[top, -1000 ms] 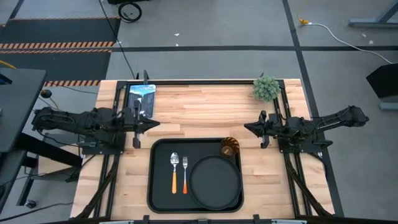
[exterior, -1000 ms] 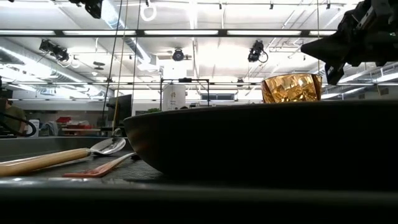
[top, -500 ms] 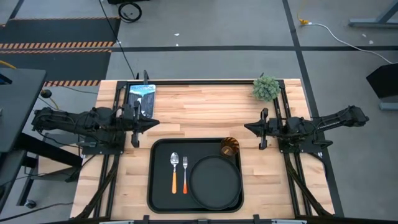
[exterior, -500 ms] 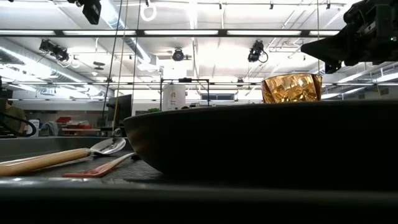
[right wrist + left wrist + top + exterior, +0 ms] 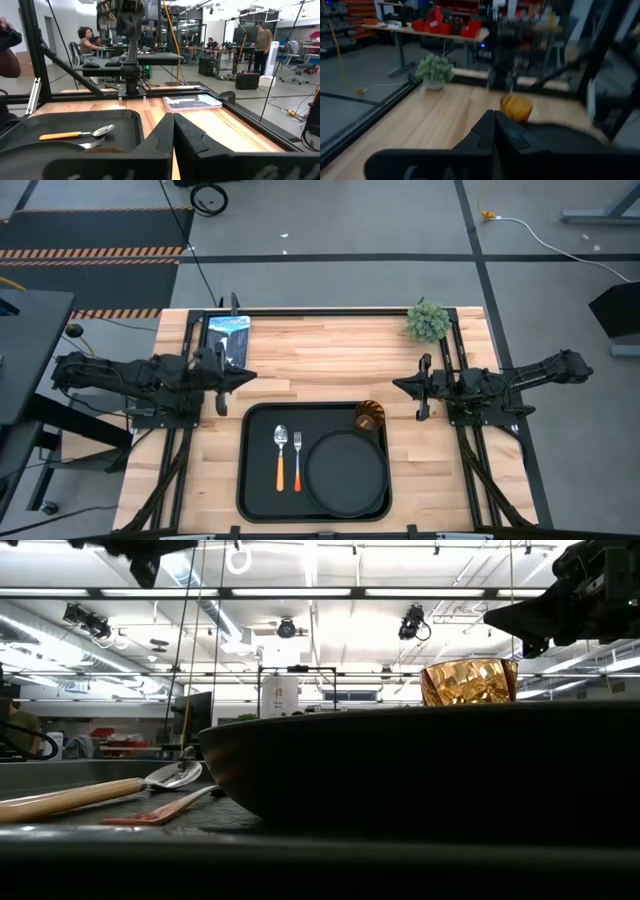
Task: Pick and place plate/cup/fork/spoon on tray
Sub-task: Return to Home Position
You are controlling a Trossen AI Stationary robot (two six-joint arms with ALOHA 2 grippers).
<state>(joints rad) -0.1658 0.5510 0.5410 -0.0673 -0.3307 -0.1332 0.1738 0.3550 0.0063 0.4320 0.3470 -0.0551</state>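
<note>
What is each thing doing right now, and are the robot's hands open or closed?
tray: flat on the table, holding all four pieces.
plate: on the tray, empty.
cup: upright on the tray, beside the plate.
spoon: lying on the tray.
fork: lying on the tray beside the spoon.
left gripper: fingers shut, empty, above the table.
right gripper: fingers shut, empty, above the table.

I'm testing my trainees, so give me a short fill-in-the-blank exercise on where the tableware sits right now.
1. The round matte black plate lies on the large black rectangular ____.
2. The orange-handled spoon lies beside the orange-handled ____.
3. The amber ____ stands in the tray's corner.

Missing words: tray; fork; cup.
</note>
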